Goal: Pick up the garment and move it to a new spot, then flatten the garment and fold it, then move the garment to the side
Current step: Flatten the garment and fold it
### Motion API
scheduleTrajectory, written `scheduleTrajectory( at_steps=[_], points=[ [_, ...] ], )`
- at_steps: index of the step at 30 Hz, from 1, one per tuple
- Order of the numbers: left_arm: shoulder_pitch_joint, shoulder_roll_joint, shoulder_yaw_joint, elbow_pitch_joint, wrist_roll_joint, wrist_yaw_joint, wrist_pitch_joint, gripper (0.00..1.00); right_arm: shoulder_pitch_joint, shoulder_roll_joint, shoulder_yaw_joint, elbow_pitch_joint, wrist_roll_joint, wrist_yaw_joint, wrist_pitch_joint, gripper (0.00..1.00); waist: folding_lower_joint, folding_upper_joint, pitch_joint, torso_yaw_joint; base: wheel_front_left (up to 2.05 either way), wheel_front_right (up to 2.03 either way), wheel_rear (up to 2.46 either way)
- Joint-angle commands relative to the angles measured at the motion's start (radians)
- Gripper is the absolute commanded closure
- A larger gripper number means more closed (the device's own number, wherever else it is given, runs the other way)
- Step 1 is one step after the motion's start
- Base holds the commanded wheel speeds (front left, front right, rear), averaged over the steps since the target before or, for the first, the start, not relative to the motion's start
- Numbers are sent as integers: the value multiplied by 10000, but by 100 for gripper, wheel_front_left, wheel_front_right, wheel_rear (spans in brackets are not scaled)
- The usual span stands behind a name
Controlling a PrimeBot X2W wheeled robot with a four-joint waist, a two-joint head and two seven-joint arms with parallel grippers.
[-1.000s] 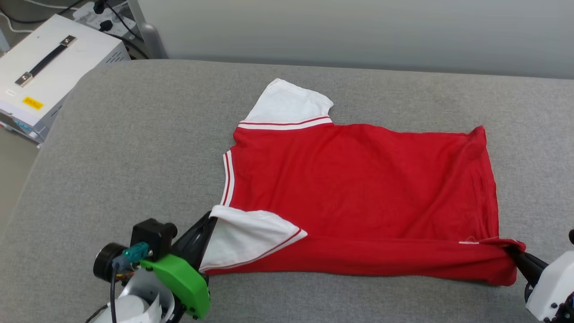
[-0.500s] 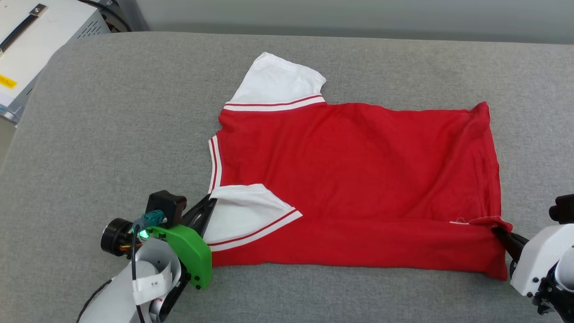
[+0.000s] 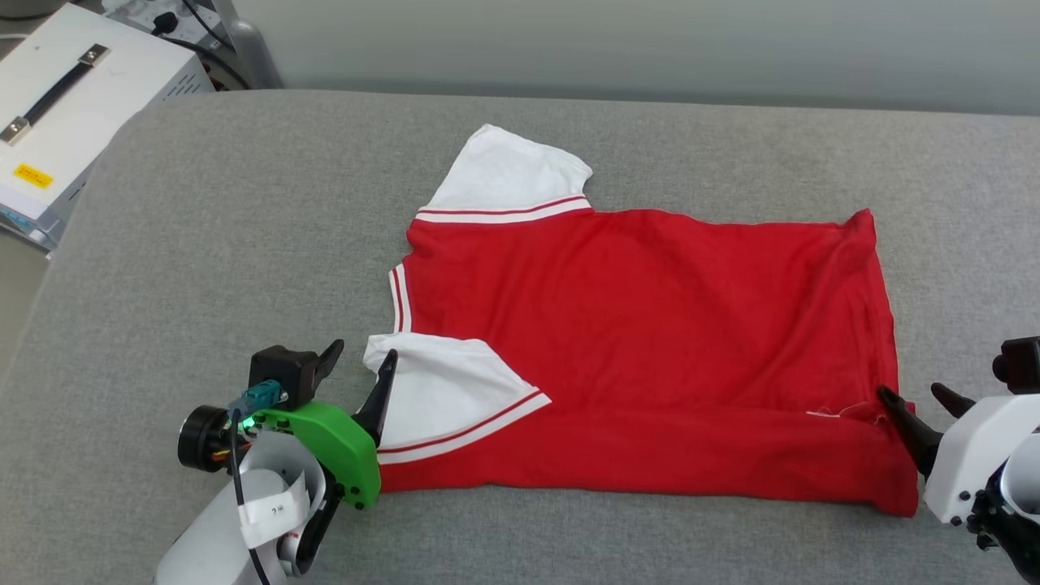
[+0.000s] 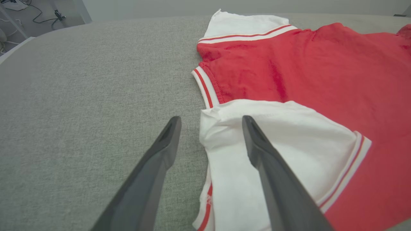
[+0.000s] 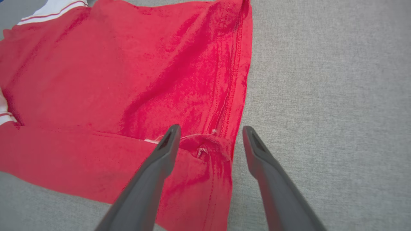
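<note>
Red garment (image 3: 650, 325) on grey cushion (image 3: 244, 203), left pincer (image 3: 364, 351) and right pincer (image 3: 910, 392) agape, white box (image 3: 73, 122) far-left

- A yellow sticker (image 3: 33, 175) on top of the white case (image 3: 122, 89) carries dark print, too small to read.
- A white paper tag (image 3: 272, 510) wrapped round the left forearm (image 3: 219, 540) bears a few small dark marks that cannot be made out.
- Nothing legible in either wrist view.
</note>
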Motion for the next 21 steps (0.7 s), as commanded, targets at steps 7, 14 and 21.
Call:
scheduleTrajectory(
  at_steps=[7, 14, 21],
  points=[
    [682, 248, 402, -742, -275, 525, -250, 0, 652, -310, -259, -936, -2079, -80, -123, 0, 0, 115, -760, 225, 0, 0, 0],
    [2061, 615, 678, -2070, -800, 1223, 363, 0, 1641, 660, -1233, -1799, -2713, -80, 701, 0, 0, 115, -1015, 248, 0, 0, 0],
    [3306, 952, 391, -3624, -1268, 1778, 1914, 0, 2280, 1552, -1633, -2360, -2614, -80, 1355, 0, 0, 115, -876, 163, 0, 0, 0]
  ],
)
